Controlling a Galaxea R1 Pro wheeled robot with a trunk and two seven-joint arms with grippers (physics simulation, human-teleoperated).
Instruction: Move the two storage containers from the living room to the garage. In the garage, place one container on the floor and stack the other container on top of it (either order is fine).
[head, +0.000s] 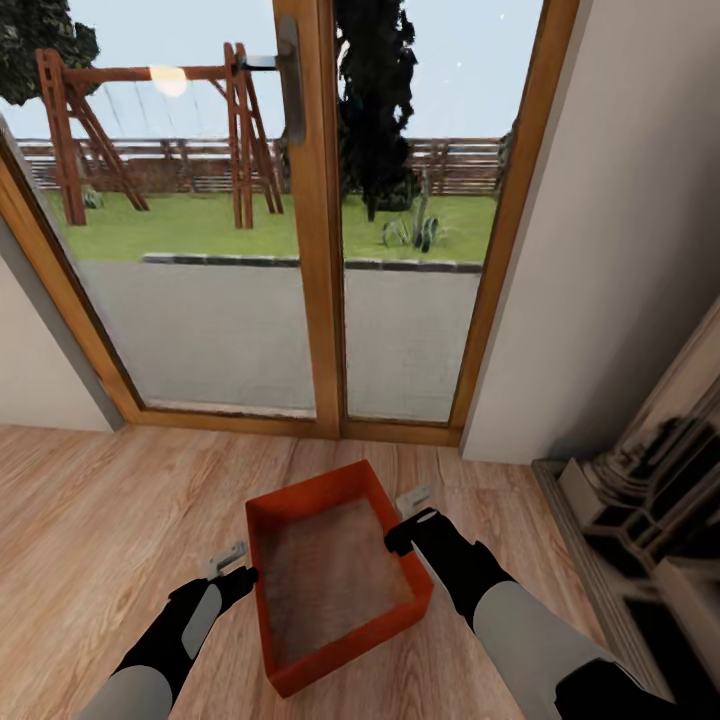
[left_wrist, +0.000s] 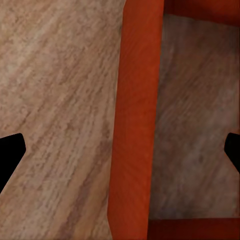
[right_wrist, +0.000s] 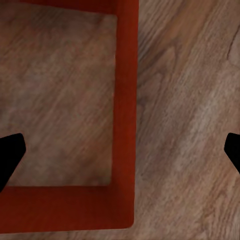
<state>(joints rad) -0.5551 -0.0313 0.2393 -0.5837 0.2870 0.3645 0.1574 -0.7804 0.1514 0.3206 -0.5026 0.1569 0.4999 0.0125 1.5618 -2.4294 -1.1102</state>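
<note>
One orange-red storage container (head: 335, 585) rests on the light wood-plank floor of the living room, just in front of the glass doors. My left gripper (head: 232, 562) hangs over its left wall, open. In the left wrist view the left gripper (left_wrist: 122, 152) has its dark fingertips (left_wrist: 11, 155) spread wide, one on either side of the container wall (left_wrist: 135, 100). My right gripper (head: 412, 512) is at the right wall, also open. There the right gripper (right_wrist: 122, 152) straddles the container wall (right_wrist: 125, 75) near a corner. Neither gripper's fingers touch the walls.
Wood-framed glass doors (head: 325, 300) stand right behind the container, with a garden beyond. A beige wall (head: 620, 250) and a stepped stone-like surround (head: 650, 500) close off the right side. Open wood floor (head: 100, 520) lies to the left.
</note>
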